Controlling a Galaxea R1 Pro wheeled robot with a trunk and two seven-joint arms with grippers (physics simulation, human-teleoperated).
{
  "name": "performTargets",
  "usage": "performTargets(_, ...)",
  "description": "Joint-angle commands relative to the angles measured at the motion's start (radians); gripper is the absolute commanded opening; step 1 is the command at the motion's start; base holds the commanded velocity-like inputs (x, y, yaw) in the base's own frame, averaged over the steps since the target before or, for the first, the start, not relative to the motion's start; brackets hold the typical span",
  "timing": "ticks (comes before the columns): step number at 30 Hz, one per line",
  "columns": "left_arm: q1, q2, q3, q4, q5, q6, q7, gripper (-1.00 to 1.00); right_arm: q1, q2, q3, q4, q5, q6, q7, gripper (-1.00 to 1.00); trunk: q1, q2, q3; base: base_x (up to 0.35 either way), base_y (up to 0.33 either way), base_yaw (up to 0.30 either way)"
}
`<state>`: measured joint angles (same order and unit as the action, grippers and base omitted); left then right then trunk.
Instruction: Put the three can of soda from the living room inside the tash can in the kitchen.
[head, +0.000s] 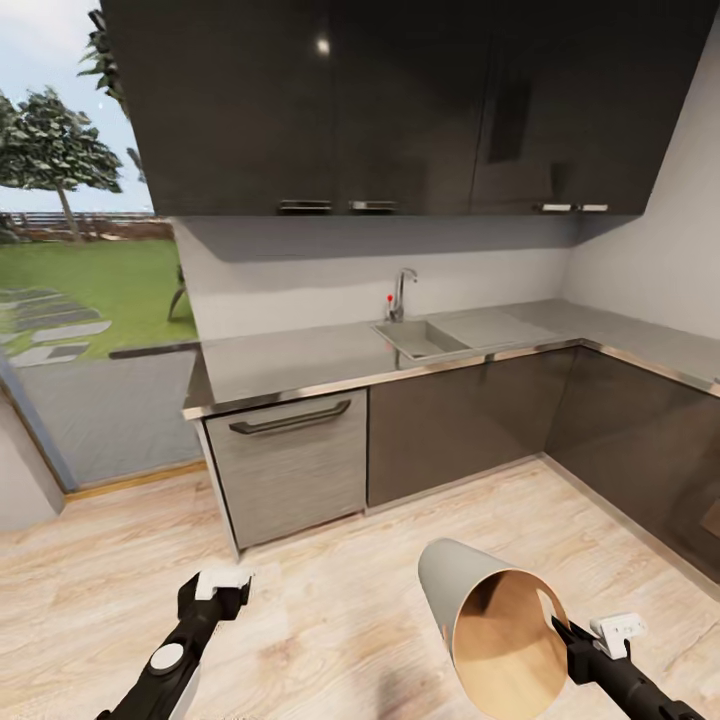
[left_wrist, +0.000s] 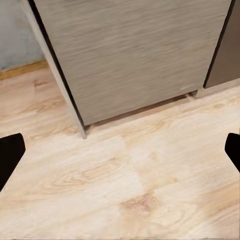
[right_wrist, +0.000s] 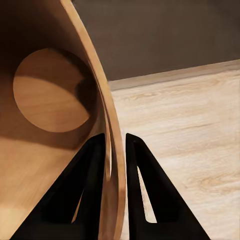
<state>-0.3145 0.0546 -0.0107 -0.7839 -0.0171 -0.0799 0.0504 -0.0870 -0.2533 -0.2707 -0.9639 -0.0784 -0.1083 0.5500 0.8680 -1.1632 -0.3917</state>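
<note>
The trash can (head: 470, 590) hangs tilted above the kitchen floor at the lower right, its pale grey outside up and its brown wood-toned inside (head: 508, 645) facing me. My right gripper (head: 560, 632) is shut on its rim, one finger inside and one outside; the right wrist view shows the rim (right_wrist: 116, 165) pinched between the black fingers (right_wrist: 90, 195) and the bin's round bottom (right_wrist: 50, 90) with nothing in it. My left gripper (head: 222, 590) stands open low at the left over bare floor, its fingertips (left_wrist: 10, 155) at that view's edges. The soda cans are out of view.
Glossy dark base cabinets (head: 460, 430) and wall cabinets (head: 400, 100) line the corner under a grey countertop (head: 300, 360) with a steel sink (head: 420, 338) and tall tap (head: 402, 292). A grey-fronted drawer unit (head: 290, 465) stands ahead. A glass wall (head: 90, 330) is at left.
</note>
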Motion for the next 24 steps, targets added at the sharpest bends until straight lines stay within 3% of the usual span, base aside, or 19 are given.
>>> performTargets(1,0.000,0.002,0.000,0.008,0.000,0.008,0.007,1.00,0.000,0.000,-0.001,0.000,-0.010,0.001,0.005,-1.00,-0.004,0.007,0.004,0.000,0.000,0.238)
performTargets(9,0.061,0.019,0.009,0.051,0.008,0.009,0.013,1.00,0.000,-0.001,0.001,0.004,-0.010,0.001,0.005,-1.00,-0.035,0.063,0.035,0.000,0.000,0.238)
performTargets(15,0.089,0.057,0.011,0.060,0.009,0.006,0.013,1.00,0.000,0.000,0.001,0.006,-0.010,0.001,0.004,-1.00,-0.046,0.084,0.049,0.000,0.000,0.238)
performTargets(20,0.121,0.074,0.012,0.144,0.017,-0.086,0.010,1.00,0.000,0.000,0.003,0.012,-0.009,0.000,0.005,-1.00,-0.050,0.091,0.055,0.000,0.000,0.238)
performTargets(24,0.124,0.075,0.012,0.152,0.017,-0.099,0.010,1.00,0.000,0.000,0.004,0.013,-0.009,0.000,0.005,-1.00,-0.065,0.119,0.071,0.000,0.000,0.238)
